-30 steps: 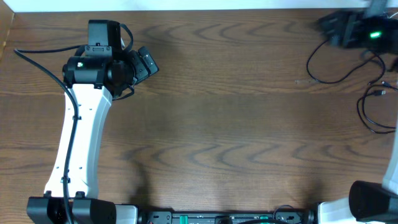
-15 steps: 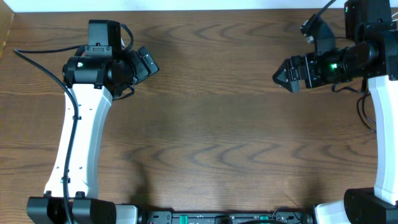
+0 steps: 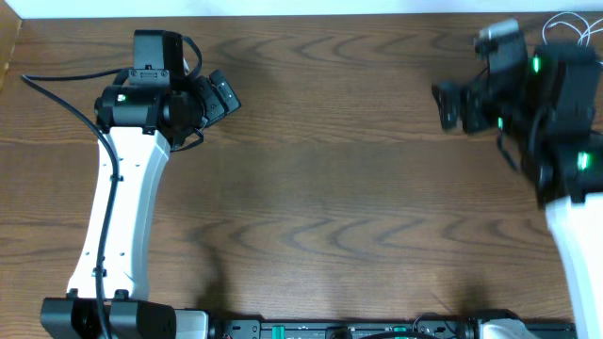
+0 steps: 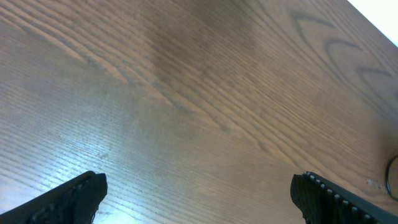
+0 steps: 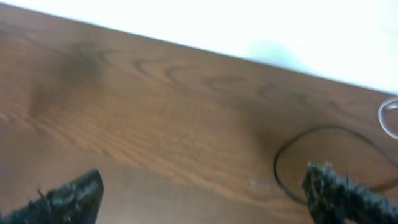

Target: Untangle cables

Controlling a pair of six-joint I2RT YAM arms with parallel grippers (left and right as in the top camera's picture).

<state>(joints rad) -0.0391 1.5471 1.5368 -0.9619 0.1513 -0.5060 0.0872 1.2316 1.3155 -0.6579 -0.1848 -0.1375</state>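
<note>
Since the black cable (image 5: 277, 167) curls lower right in its wrist view, the right gripper (image 5: 199, 208), wide apart like the left gripper (image 3: 229, 96), sits nearer.

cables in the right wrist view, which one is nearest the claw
The black cable: its loop runs beside a finger of the right claw. The white cable just shows at the frame edge.

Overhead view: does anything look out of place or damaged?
Nothing damaged or spilled. A black cable loops by the open right gripper in the far right corner, and a white cable lies near the table edge.
</note>
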